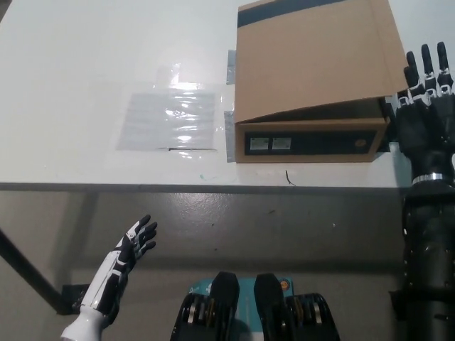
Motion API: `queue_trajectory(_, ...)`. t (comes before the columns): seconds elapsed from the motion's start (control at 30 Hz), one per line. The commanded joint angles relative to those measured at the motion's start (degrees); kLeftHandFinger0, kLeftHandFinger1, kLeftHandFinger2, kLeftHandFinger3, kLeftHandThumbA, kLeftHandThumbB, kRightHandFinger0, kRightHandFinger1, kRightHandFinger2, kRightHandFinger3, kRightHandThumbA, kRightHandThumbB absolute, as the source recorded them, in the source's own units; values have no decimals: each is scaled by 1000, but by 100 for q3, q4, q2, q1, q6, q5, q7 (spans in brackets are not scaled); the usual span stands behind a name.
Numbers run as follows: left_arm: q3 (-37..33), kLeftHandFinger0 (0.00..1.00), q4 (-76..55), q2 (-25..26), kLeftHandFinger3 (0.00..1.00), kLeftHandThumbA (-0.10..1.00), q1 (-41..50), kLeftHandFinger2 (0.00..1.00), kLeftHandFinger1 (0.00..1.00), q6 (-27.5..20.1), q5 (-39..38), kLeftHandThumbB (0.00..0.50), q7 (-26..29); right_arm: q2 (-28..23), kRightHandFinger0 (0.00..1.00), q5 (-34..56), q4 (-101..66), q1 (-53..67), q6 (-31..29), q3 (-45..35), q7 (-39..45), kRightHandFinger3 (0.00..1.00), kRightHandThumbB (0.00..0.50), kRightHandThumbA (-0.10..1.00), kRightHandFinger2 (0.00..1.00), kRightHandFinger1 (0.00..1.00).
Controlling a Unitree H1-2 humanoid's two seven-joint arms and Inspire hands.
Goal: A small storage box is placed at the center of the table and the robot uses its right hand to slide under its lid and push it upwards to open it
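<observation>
— What are the fingers [425, 62] doing?
— They are spreading apart on the right hand [423, 117], holding nothing, just beside the storage box [313, 78].
— Where is the box sitting?
— On the worktop [85, 71], lid [313, 57] tilting up slightly.
— The left hand [128, 257]?
— It is hanging open, well below the box.

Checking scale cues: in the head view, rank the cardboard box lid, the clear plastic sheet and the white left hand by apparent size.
1. cardboard box lid
2. clear plastic sheet
3. left hand, smallest, though it sits nearer the camera, so true size is unsure.
</observation>
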Motion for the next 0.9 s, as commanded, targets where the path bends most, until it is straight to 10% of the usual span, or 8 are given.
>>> queue_trajectory(0.0, 9, 1000, -63, 8, 1000, 1000, -93, 1000, 1000, -212, -71, 351, -48, 100, 1000, 406, -299, -420, 230, -43, 88, 1000, 350, 1000, 1000, 1000)
queue_trajectory(0.87, 0, 1000, -41, 13, 1000, 1000, -69, 1000, 1000, -207, -16, 341, -31, 750, 1000, 573, -303, -1003, 393, -37, -318, 1000, 324, 1000, 1000, 1000)
